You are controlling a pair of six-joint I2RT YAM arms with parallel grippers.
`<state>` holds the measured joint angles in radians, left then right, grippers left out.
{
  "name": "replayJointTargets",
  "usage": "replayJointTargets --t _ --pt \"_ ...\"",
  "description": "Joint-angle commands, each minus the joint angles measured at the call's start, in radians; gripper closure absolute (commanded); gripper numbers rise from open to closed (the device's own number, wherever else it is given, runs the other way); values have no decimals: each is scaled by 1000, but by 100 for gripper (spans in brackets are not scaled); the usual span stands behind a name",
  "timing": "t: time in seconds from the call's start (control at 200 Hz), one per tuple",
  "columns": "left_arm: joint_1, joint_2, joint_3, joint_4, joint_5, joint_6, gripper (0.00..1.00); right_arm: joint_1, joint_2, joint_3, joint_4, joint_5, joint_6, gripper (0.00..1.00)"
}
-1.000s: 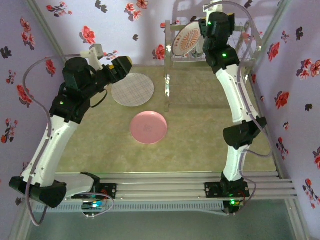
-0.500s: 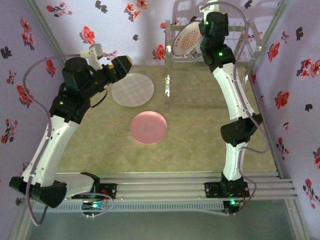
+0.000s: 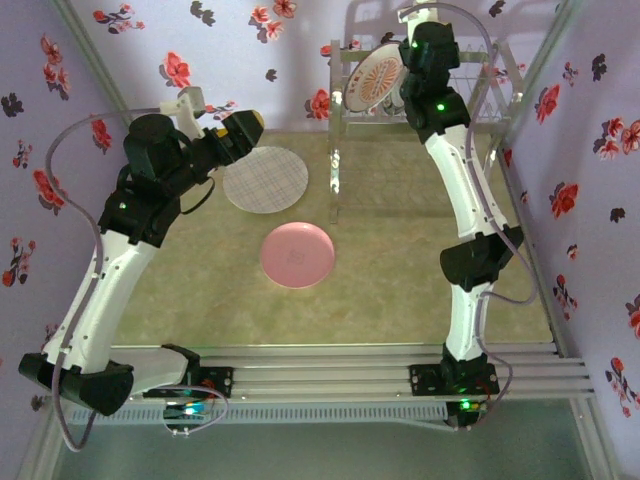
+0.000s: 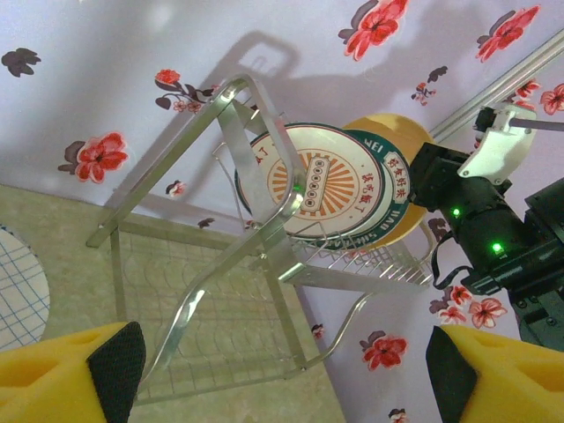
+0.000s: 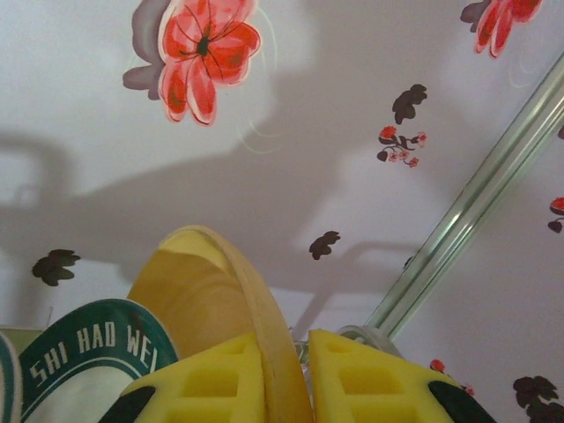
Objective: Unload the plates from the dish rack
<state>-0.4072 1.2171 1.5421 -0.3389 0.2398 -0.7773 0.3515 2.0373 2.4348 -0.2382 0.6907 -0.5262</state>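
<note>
Plates stand on edge in the dish rack (image 4: 280,150) at the far right of the table (image 3: 400,290). An orange-patterned plate (image 4: 310,181) faces left, a teal-rimmed plate (image 4: 392,198) sits just behind it, and a yellow plate (image 5: 220,304) is behind that. The right gripper (image 5: 295,370) reaches over the top of the rack and pinches the yellow plate's upper rim, one pad on each face. Taking the rim from the front probably suits a straight lift out of the upright dividers (image 4: 370,256), as only that edge is free. The left gripper (image 4: 282,374) hangs at the far left, its pads spread wide with nothing between them, looking across at the rack

A pink plate (image 3: 297,254) and a checked plate (image 3: 265,179) lie flat on the table, left of the rack and apart from each other. The teal-rimmed plate is just beside the held one, so a tilted pull could drag it along. The rack's bent top rail (image 4: 251,92) and the flowered wall (image 5: 370,106) close behind leave little room to swing. The two flat plates take up the middle of the table, so the bare patch to the right looks the easier landing
</note>
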Motion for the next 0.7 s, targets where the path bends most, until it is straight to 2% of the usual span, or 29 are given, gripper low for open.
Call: replayJointTargets --t 0.0,0.695 --pt "10 7 7 49 16 -9 14 23 18 39 96 38 -41 86" --pt "11 -2 -10 62 22 -23 14 59 20 28 248 63 -284 92"
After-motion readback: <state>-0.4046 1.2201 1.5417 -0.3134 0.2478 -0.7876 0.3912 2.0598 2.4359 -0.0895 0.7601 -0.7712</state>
